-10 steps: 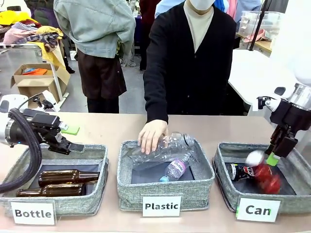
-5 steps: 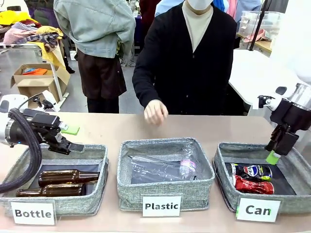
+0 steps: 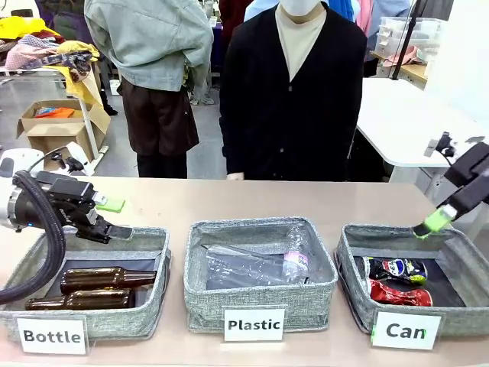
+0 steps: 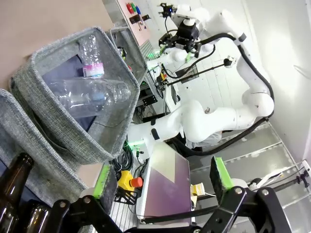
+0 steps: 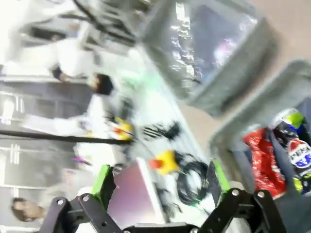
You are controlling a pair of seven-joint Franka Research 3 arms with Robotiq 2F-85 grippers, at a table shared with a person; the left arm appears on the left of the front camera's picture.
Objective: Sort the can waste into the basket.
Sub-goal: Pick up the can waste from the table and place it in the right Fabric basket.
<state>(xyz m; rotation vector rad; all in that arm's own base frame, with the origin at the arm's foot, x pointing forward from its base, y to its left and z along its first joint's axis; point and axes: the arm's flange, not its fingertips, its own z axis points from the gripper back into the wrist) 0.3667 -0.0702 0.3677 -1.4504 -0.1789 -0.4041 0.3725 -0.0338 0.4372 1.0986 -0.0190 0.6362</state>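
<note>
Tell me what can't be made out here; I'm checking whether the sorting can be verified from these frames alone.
- Right wrist view: motion blur smears everything; the crushed red can and Pepsi can are still recognisable.
- Front view: the right claw is cut off by the picture's edge, so its opening is unclear there.
- Front view: the Can basket has its right end cut off.
- Left wrist view: the brown bottles are cropped at the corner.

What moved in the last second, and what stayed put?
The red can dropped from the right tool into the Can basket and now lies beside the Pepsi can. That tool, open, pulled up and away to the right. The person's hand left the Plastic basket, where the bottles settled. The left tool and brown bottles stayed put.
</note>
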